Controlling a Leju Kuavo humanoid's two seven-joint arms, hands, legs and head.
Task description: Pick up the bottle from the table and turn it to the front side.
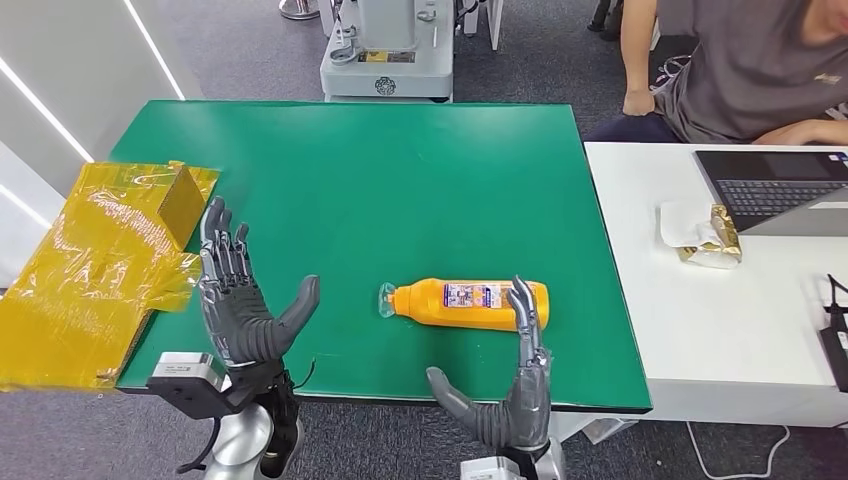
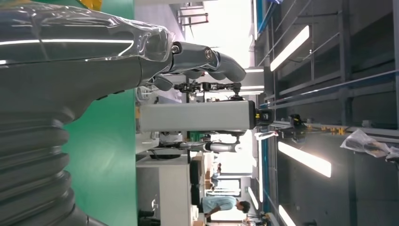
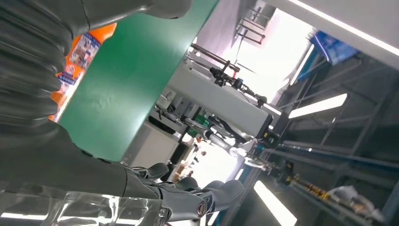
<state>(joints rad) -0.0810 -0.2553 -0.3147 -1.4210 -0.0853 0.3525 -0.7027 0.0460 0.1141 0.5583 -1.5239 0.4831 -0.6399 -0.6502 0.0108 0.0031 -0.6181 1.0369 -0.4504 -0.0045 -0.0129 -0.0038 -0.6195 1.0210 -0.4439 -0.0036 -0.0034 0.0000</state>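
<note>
1. Green matting covers the bench (image 1: pixel 400 170), which fills the middle of the head view; a white desk (image 1: pixel 640 300) butts against it on the right of the frame, where a person (image 1: pixel 740 70) sits at a laptop (image 1: pixel 770 185), and crumpled yellow film (image 1: pixel 90 270) spills over the left edge
2. Your target, the orange bottle (image 1: pixel 470 300), lies on its side in the lower centre of the frame, near the bench's front edge, its clear cap end pointing to frame left and a printed label (image 1: pixel 472 295) facing up
3. Your right hand (image 1: pixel 505 395) sits at lower centre, fingers (image 1: pixel 527 315) apart and straight, holding nothing; the fingertips overlap the bottle's thick end in the picture, but you cannot tell from here whether they touch it
4. Your left hand (image 1: pixel 235 300) stands at lower left, palm raised, fingers spread, thumb out, nothing in it, well apart from the bottle
5. Expect a light, rigid plastic body with a smooth, glossy skin that is likely to slip and to roll on the mat if nudged sideways
6. Take hold across the wide labelled middle, thumb on one flank and fingers on the other, rather than at the narrow cap end; that should give you the firmest grip for rotating it to its front side
</note>
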